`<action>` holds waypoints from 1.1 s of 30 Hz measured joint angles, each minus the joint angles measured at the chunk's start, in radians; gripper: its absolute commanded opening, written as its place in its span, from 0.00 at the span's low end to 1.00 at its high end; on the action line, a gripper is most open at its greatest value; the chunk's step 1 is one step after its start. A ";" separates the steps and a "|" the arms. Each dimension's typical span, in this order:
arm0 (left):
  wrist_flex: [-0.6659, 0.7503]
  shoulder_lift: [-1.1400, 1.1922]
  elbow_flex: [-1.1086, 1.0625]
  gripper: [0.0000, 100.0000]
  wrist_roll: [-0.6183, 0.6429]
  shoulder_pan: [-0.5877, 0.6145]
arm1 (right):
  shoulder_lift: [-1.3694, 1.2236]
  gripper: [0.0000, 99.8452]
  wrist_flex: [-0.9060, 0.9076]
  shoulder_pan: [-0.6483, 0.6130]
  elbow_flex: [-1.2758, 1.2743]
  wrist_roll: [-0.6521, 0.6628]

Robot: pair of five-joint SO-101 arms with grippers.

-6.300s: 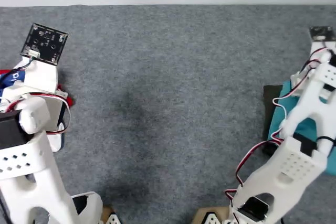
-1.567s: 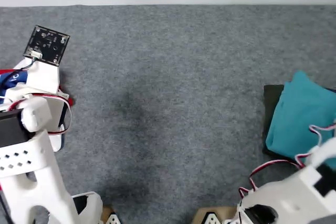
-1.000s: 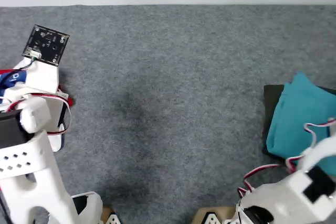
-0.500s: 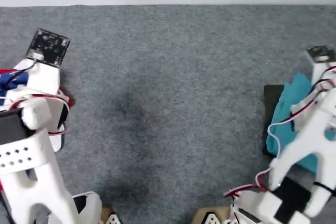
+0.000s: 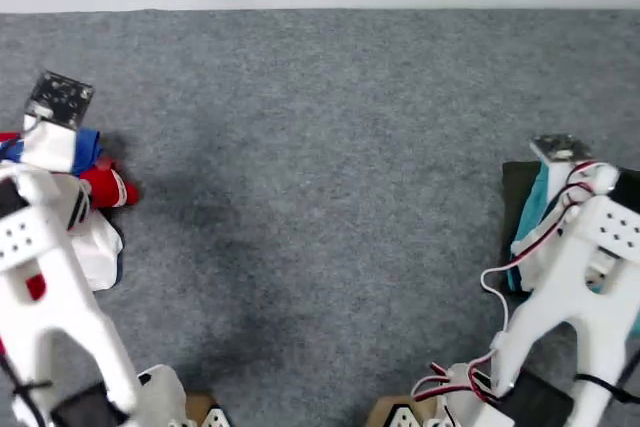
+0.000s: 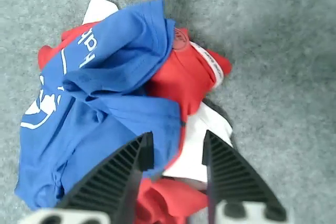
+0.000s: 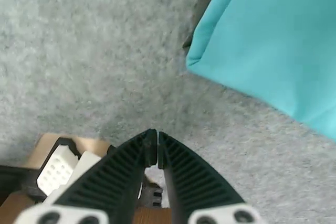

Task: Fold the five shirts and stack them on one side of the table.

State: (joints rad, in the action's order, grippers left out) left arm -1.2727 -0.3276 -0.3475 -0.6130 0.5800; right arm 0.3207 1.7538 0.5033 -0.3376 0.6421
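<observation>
Blue cotton is lying crumpled on top of the unfolded heap. The blue shirt [image 6: 105, 93] is spreading out beyond the left gripper [image 6: 177, 136], and its near hem is running under one fingertip. A red shirt [image 6: 186, 77] is bunching just past the gap between the fingers. A white shirt [image 6: 189, 150] is peeking out from under it, between the two tips. Those fingers are standing apart with nothing in them, hanging over the heap.

The left arm has been swinging out toward the table's edge over the last half second, baring more red and blue cloth in the high view. The right arm has been coming inward across the folded stack.

The left wrist view is taking in the whole heap, while from above slivers of it are showing beside the arm. The teal shirt [image 7: 262, 40] is lying folded beyond the right gripper [image 7: 156, 136] and off to one side of it, clear of the tips. A dark shirt [image 7: 206, 9] is edging out from beneath the teal. The right fingers are pressing together on nothing, over the grey felt table [image 5: 330, 147]. Behind them the right wrist view is catching a wooden base [image 7: 52, 142].
</observation>
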 measured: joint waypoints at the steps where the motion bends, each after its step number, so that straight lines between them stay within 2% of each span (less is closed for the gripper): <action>1: 0.000 0.040 0.032 0.16 -0.002 0.002 | 0.000 0.01 0.000 0.000 -0.008 0.000; 12: 0.002 0.402 0.374 0.16 -0.002 0.052 | 0.002 0.01 0.000 0.000 -0.037 -0.002; 19: 0.002 0.572 0.508 0.16 -0.002 0.069 | 0.002 0.01 0.000 0.000 -0.037 -0.002; 25: 0.002 0.723 0.609 0.16 -0.002 0.072 | 0.002 0.01 0.000 -0.003 -0.037 -0.058; 29: -0.003 0.760 0.690 0.16 0.043 0.072 | 0.002 0.01 0.000 -0.034 -0.037 -0.068; 33: -0.106 0.758 0.818 0.16 0.060 0.072 | 0.002 0.01 0.000 -0.084 -0.037 -0.071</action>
State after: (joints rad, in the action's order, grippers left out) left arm -1.3786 0.4304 0.4703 -0.5531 0.6521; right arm 0.3222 1.7538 0.4189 -0.3744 0.5715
